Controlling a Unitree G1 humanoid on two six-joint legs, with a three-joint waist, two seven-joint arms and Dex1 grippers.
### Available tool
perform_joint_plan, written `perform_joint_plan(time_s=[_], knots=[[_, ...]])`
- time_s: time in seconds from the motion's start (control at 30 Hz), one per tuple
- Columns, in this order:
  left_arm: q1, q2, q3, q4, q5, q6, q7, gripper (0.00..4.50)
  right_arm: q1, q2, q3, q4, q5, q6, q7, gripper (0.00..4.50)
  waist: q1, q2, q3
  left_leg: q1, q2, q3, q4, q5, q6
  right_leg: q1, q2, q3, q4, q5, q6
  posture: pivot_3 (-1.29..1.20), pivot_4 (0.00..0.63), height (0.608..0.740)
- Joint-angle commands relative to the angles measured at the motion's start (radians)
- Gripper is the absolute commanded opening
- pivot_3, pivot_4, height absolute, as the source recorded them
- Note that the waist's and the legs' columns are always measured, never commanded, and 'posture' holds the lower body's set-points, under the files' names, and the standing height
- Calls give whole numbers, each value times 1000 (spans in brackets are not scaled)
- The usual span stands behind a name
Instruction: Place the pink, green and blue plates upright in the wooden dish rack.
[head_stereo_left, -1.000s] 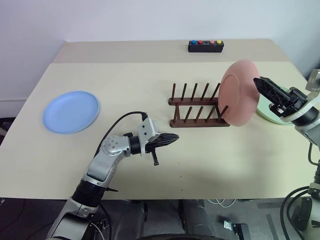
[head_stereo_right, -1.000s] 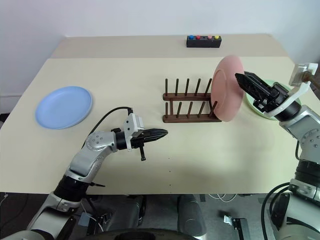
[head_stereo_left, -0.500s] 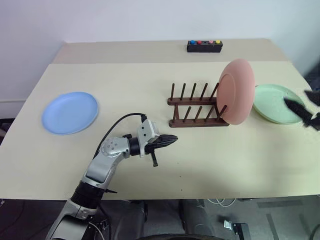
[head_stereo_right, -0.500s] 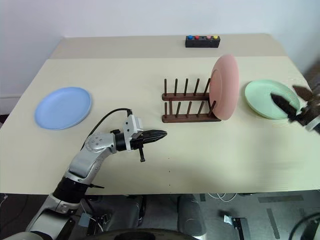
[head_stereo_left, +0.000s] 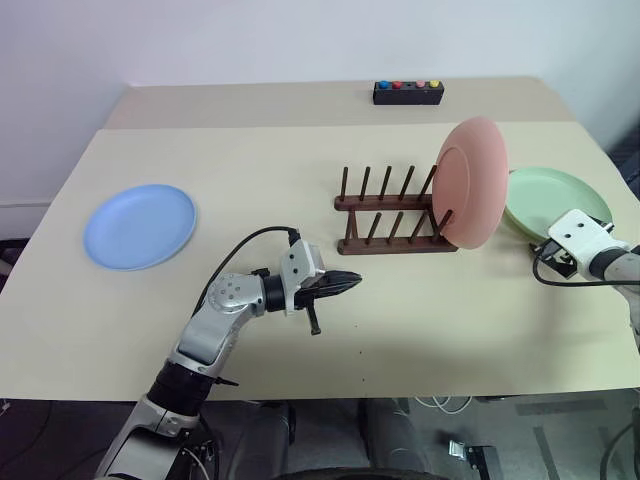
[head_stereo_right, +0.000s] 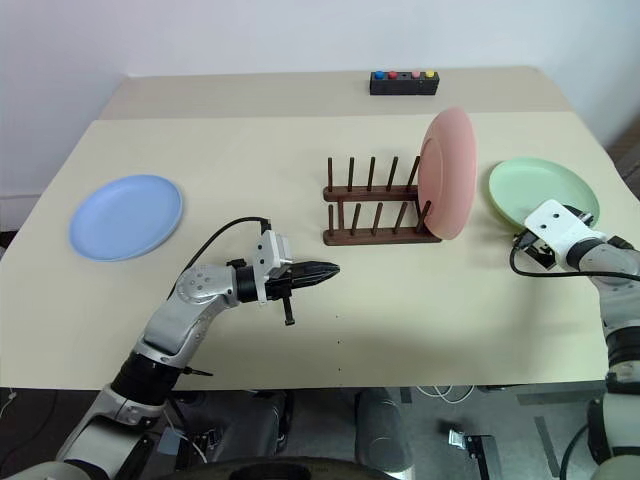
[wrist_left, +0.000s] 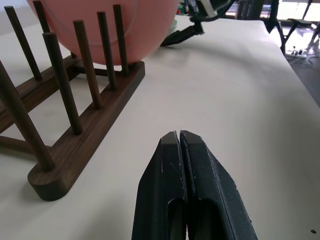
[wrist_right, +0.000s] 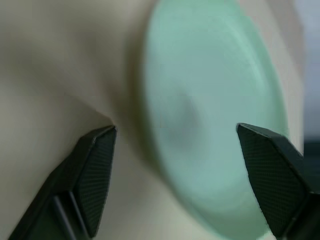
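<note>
a pale beige table takes up most of the scene, its top matte and plain. a seam runs across it toward the far side, where a second, slightly darker strip of tabletop lies against the wall. on that far strip sits a small black box with 4 coloured buttons on top: 1 blue, 1 red, 1 pink, 1 yellow. behind the table rises a plain white wall. below the near edge, dark floor with cables shows.
</note>
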Motion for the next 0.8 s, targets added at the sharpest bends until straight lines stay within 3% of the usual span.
perform_joint_plan(time_s=[0.03, 0.23, 0.37, 0.57, 0.8], knots=[[4, -3, 6, -34, -1, -6, 14, 0, -28, 2, 25, 92, -38, -51, -37, 3029, 3, 0, 0, 0, 0, 0, 0, 0, 0, 0, 0, 0, 0, 0, 0, 0, 150, 740], [11, 1, 6, -39, -6, -4, 21, 0, -22, 14, 28, 113, -27, -94, -46, 45, 3, 0, 0, 0, 0, 0, 0, 0, 0, 1, 0, 0, 0, 0, 0, 0, 150, 740], [6, 0, 3, -31, -4, -8, 20, 0, 0, 4, 24, 88, -33, -106, -81, 45, 3, 0, 0, 0, 0, 0, 0, 0, 0, 0, 0, 0, 0, 0, 0, 0, 150, 740], [5, -3, 1, -27, -3, -13, 20, 0, 79, -83, -31, -133, -100, -112, -259, 45, 2, 3, 0, 0, 0, 0, 0, 0, 0, 0, 0, 0, 0, 0, 0, 0, 150, 740], [5, -7, -1, -19, -1, -19, 19, 0, 93, -137, -203, -570, -29, -36, -244, 45, -15, 4, 0, 0, 0, 0, -1, 0, 0, -1, 0, 1, 1, 0, 0, 0, 150, 740]])
